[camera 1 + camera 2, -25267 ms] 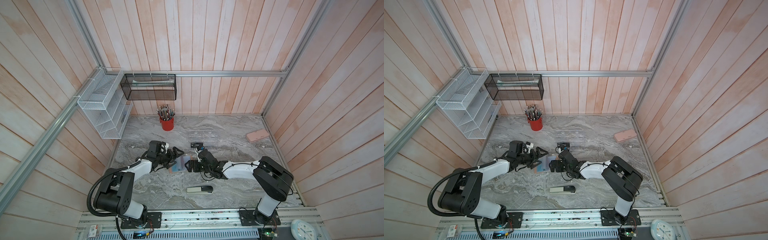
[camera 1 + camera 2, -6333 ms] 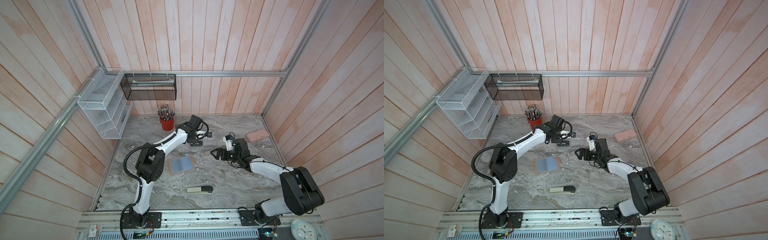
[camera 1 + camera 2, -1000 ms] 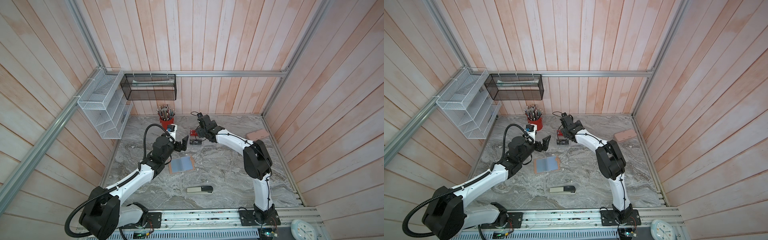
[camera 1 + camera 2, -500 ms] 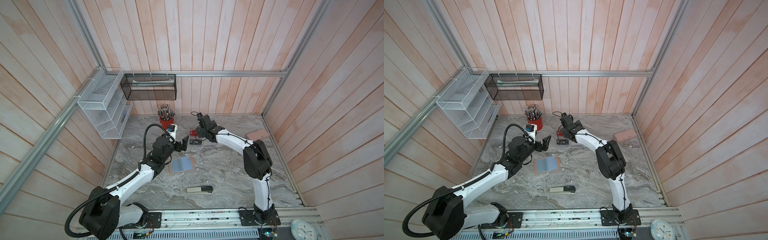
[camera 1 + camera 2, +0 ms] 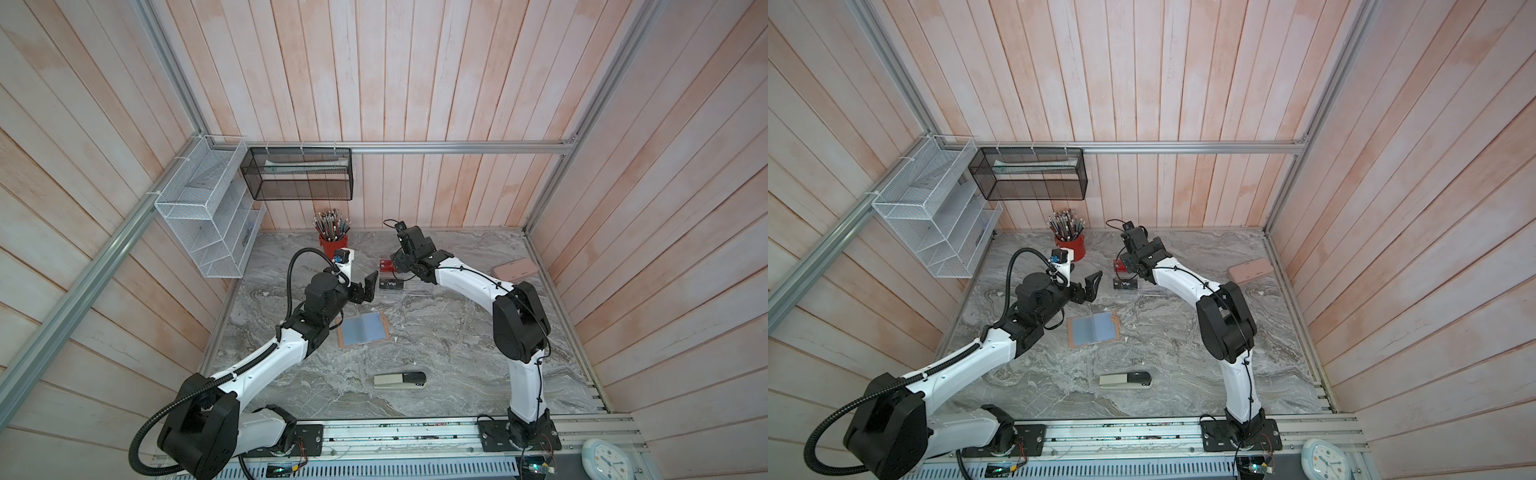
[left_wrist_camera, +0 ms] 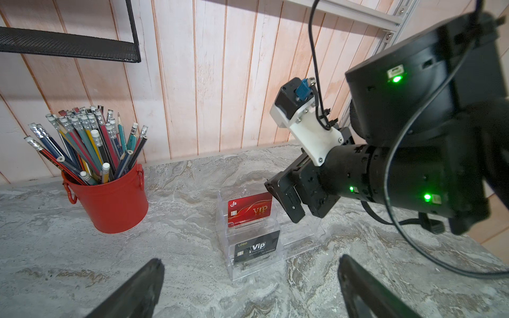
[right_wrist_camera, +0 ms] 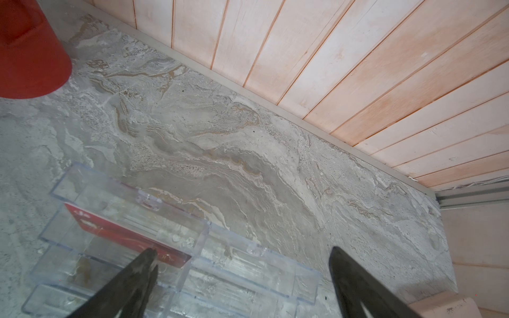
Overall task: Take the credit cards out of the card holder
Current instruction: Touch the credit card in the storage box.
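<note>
Counting two credit cards (image 6: 249, 208) in the clear rack (image 6: 300, 234), red and black; the card holder (image 5: 365, 329) lies open on the worktop (image 5: 436, 345), sleeve contents unclear. Left gripper (image 5: 369, 286) and right gripper (image 7: 242, 252) gape, empty.

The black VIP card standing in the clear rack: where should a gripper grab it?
Likely its top edge, from above, a finger on each flat face. The black card leans back in the clear rack's front slot; the slot walls its lower part, so only the top is free.
</note>
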